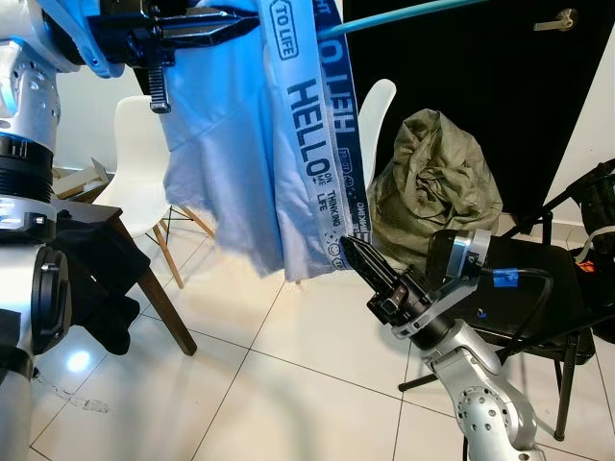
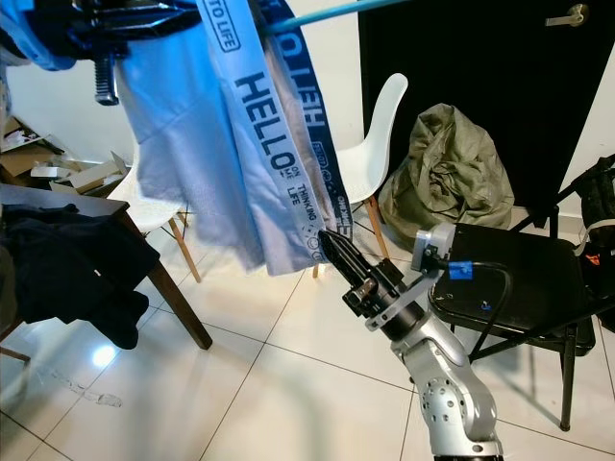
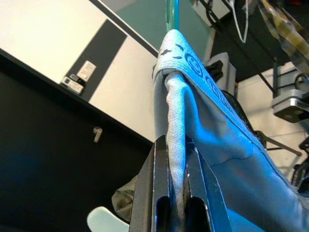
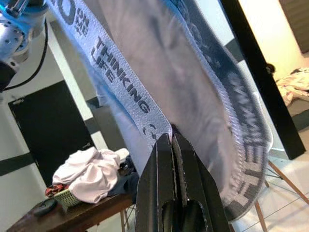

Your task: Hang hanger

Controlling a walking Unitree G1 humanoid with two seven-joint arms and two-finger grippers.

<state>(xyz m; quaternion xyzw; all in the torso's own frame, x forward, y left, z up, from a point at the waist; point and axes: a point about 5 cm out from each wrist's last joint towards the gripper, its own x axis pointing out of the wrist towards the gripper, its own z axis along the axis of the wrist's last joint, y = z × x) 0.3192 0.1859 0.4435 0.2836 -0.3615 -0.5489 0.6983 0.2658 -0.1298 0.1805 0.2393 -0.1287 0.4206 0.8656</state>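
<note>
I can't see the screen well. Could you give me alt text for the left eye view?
The left gripper, raised high, pinches a pale blue garment with a "HELLO" printed band, draped over a turquoise hanger bar. The right gripper points its shut fingers at the band's lower end. Behind stand a white chair and an olive bag on a tiled floor.

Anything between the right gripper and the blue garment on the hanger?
Nothing visible. The right gripper already has its tips at the lower end of the printed waistband of the light blue garment, fingers shut. The left gripper clamps the garment's top by the teal hanger bar.
</note>
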